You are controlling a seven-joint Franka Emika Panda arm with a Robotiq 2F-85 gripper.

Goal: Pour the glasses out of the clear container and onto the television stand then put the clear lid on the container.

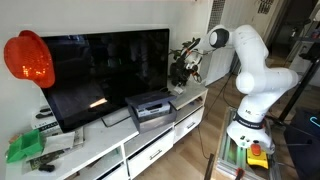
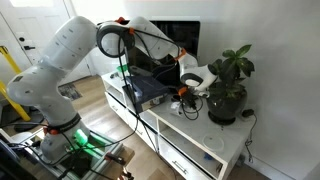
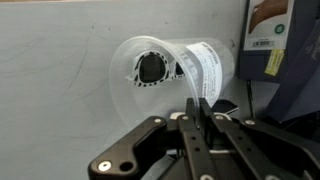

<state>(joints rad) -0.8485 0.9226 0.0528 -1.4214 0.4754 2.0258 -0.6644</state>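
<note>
One long white television stand (image 1: 152, 155) carries the black television (image 1: 100, 70). Toward its end by the plant pot (image 2: 226, 108), the gripper (image 3: 203, 108) pinches the clear container (image 3: 195, 65) by its wall. It is tipped sideways over the top, with something dark (image 3: 150, 68) inside.

clear container (image 3: 165, 70) showing as see-through plastic, glossy | tabletop (image 3: 60, 95) looking smooth, matt white, possibly laminate | gripper (image 3: 203, 106) appearing matt black | television (image 1: 100, 65) screen gleaming glossy black | robot arm (image 1: 262, 60) shining glossy white
</note>
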